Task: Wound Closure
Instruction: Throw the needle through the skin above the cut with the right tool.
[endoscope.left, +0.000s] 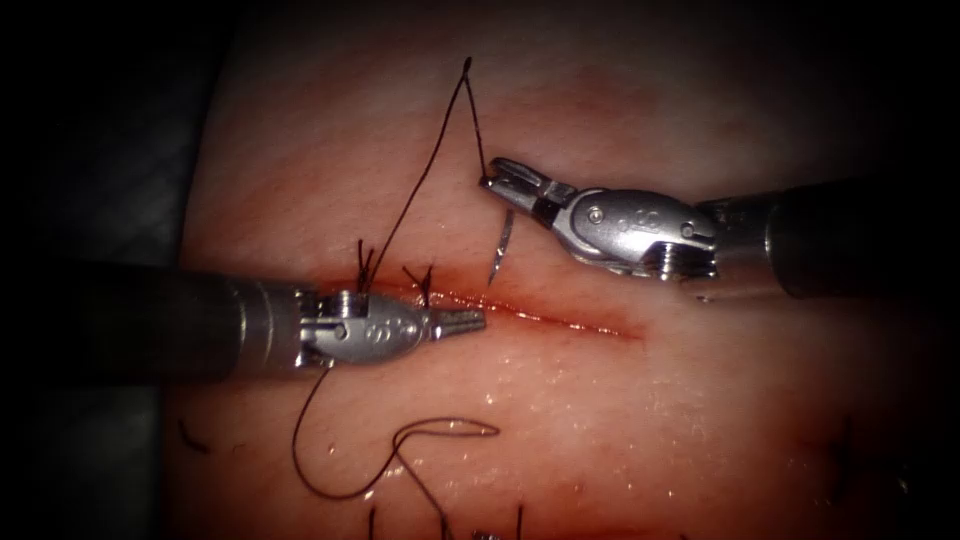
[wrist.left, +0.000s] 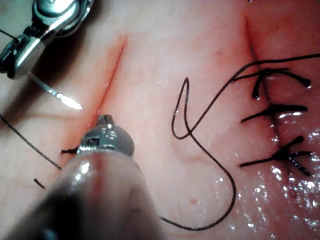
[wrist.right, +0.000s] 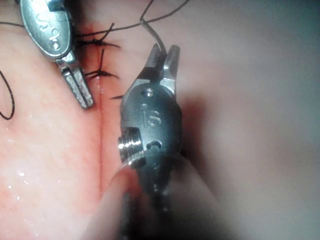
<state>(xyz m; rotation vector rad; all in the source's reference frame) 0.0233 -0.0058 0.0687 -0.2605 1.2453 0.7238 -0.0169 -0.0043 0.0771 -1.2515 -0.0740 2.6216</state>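
Observation:
My right tool (endoscope.left: 497, 176) is shut on the curved needle (endoscope.left: 503, 240) near its tail end. The needle hangs free above the cut (endoscope.left: 570, 320), its point just short of the cut's far edge and not in the tissue (endoscope.left: 620, 420). Dark thread (endoscope.left: 420, 185) rises from the needle's tail, peaks, then runs down to the stitches (endoscope.left: 365, 265) at the cut's left end. My left tool (endoscope.left: 468, 321) lies along the cut, jaws shut on nothing. The right wrist view shows the right tool (wrist.right: 162, 57) gripping the needle (wrist.right: 152, 42). In the left wrist view the needle (wrist.left: 55, 92) slants toward the cut.
A slack loop of thread (endoscope.left: 450, 422) lies on the near side of the cut. Short cut thread ends (endoscope.left: 190, 438) rest at the tissue's left edge. Tied stitches (wrist.left: 272, 107) show in the left wrist view. Red fluid lines the cut.

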